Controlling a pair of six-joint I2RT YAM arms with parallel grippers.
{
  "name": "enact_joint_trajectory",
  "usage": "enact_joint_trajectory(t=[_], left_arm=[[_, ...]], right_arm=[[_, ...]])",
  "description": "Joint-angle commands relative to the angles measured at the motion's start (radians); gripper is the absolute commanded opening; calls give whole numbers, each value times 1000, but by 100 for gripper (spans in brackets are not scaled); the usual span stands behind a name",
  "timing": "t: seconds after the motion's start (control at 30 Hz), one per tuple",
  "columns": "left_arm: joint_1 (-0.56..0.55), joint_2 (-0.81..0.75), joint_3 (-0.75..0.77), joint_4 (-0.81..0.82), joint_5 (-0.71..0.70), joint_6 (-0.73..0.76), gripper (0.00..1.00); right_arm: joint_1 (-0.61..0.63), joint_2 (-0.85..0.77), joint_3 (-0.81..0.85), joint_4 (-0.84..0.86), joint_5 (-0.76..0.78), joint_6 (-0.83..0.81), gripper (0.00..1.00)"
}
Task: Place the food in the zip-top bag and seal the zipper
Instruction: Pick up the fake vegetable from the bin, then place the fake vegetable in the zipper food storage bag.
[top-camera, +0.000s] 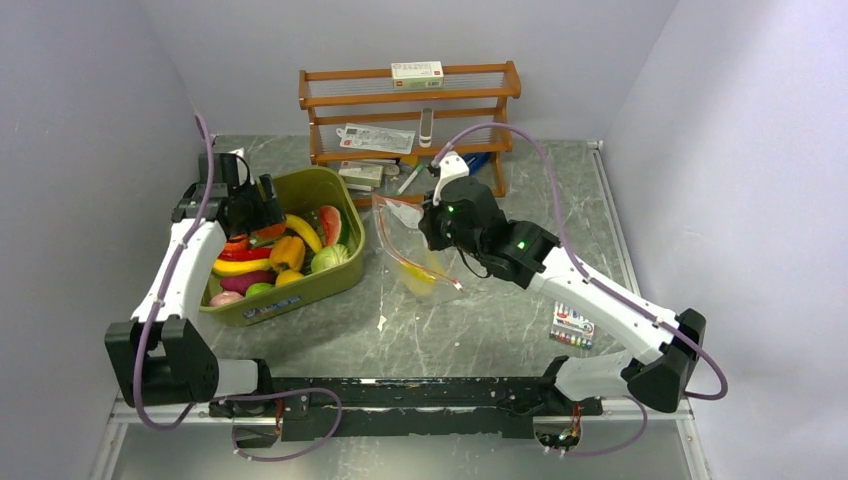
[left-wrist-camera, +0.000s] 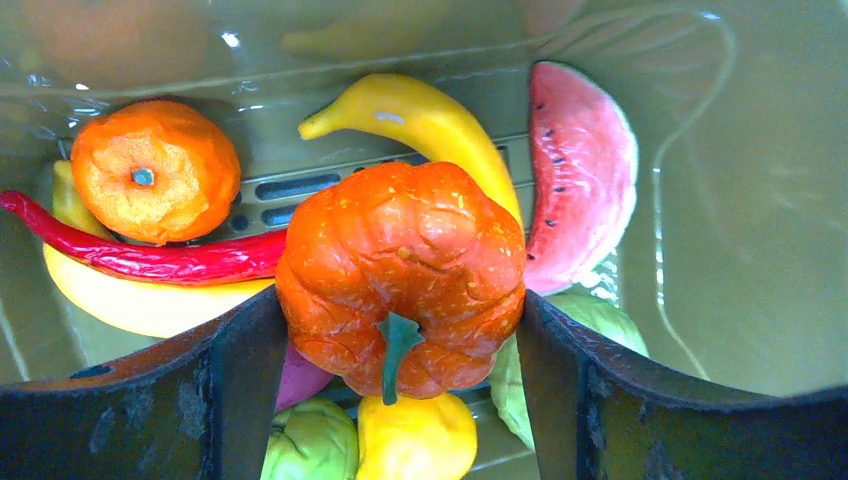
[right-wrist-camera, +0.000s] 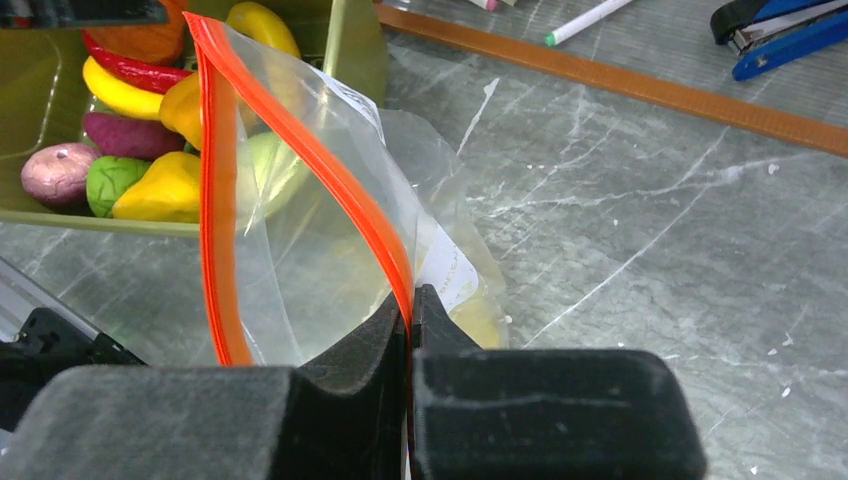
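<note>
The left gripper (left-wrist-camera: 398, 312): I find its jaws closed on an orange pumpkin (left-wrist-camera: 400, 265). One finger (left-wrist-camera: 240, 380) presses against each flank, and the green stem points back toward the wrist. The grip sits inside the olive tub (left-wrist-camera: 750, 260). Beyond the fingertips lies a banana (left-wrist-camera: 430, 120), and right of the jaws a watermelon slice (left-wrist-camera: 585, 170). Left of them are a red chilli (left-wrist-camera: 140, 262) and a mandarin (left-wrist-camera: 155, 170). Green and yellow pieces show beneath the jaws.

The right gripper (right-wrist-camera: 410, 300): the jaws are fully closed, pinching the zip-top bag (right-wrist-camera: 300, 250) at its mouth edge, where the zipper (right-wrist-camera: 340, 170) runs straight into the fingertips. From the pinch the orange-red strip climbs away ahead of the jaws and doubles back down on their left, so I record the mouth as open. The bag extends ahead of the jaws, its lower end on the table (right-wrist-camera: 650, 230), just beside the tub. Something yellow shows through the film by the right fingertip; I cannot tell what.
</note>
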Motion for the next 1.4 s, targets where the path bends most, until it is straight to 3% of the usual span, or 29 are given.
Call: enact_joint_trajectory(t=[0.0, 0.27, 0.53, 0.6, 0.73, 0.9, 1.13, 1.37], left_arm=[[-6, -92, -2, 4, 84, 8, 35], [-6, -180, 28, -14, 213, -10, 36], [-6, -292, 27, 59, 590, -66, 34], [-12, -328, 12, 143, 782, -156, 34], [-48, -374, -53, 345, 923, -317, 34], [-187, -371, -105, 448, 834, -381, 35], [-366, -292, -183, 674, 821, -500, 33], [-424, -206, -194, 540, 705, -429, 31]], right_arm=[[-1, 24, 23, -29, 17, 44, 0], [-2, 35, 18, -15, 24, 74, 0], [-2, 86, 46, -12, -8, 90, 0], [-1, 103, 59, -10, -19, 95, 0], [-2, 115, 53, 19, -38, 104, 0], [0, 126, 67, 44, -69, 115, 0], [-1, 116, 54, 75, -89, 135, 0], [-1, 89, 47, 111, -103, 152, 0]])
